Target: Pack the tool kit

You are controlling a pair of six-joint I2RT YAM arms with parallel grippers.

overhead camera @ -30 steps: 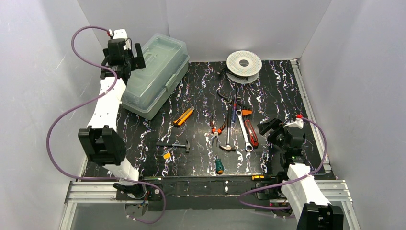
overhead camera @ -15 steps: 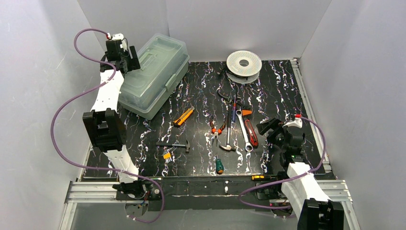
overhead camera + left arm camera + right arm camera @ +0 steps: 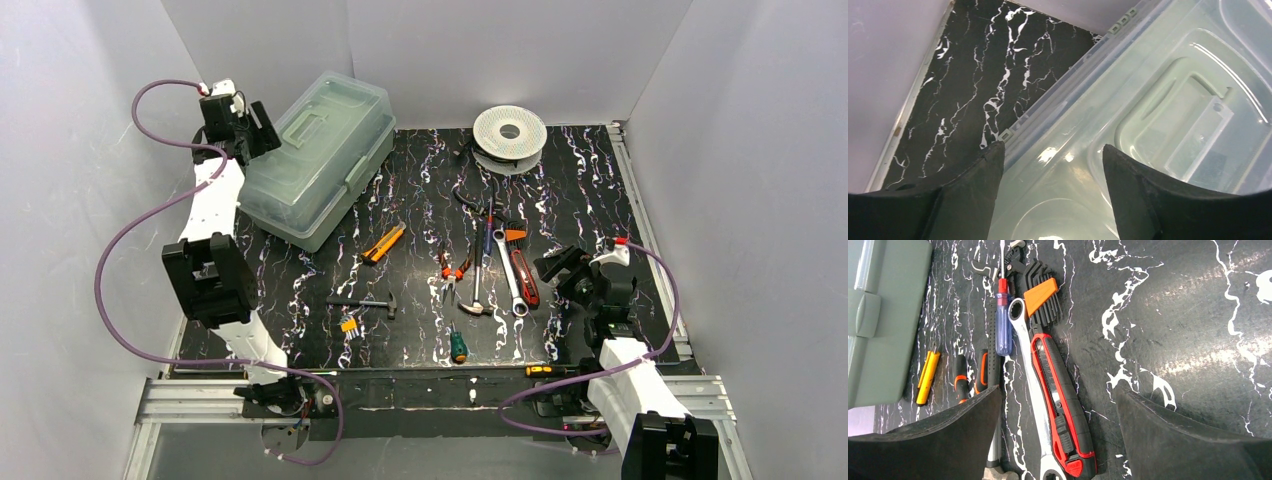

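Room is tightest on the left. Your left gripper (image 3: pixel 1050 150) hangs open over the back rim of the large rectangular plastic toolbox (image 3: pixel 315 170), which has a translucent clear lid and a pale green base. One finger sits above the tabbed rim and the other above the lid, with nothing held between them. To that gripper's left, only a narrow strip of black, white-veined surface (image 3: pixel 973 75) separates the toolbox from the grey side wall (image 3: pixel 883 50). The lid's recessed handle (image 3: pixel 1193 135) lies ahead and to its right. The toolbox is shut.

Your right gripper (image 3: pixel 1058 390) is spread wide too, empty, hovering above the loose tools. Directly beneath it a red-and-black utility knife (image 3: pixel 1060 400) lies touching a chrome wrench (image 3: pixel 1025 355). Just ahead are a blue-and-red screwdriver (image 3: pixel 1003 325) and black hex keys (image 3: pixel 1040 297) fanned in an orange holder. To its left lie orange-and-black-handled pliers (image 3: pixel 970 375), then a yellow box cutter (image 3: pixel 928 371), with the toolbox well beyond. To its right only marbled surface shows.

Compared with a second ago, the left gripper has come down lower at the wall-side rim and turned slightly. The right gripper has barely shifted. The toolbox and tools lie where they were.
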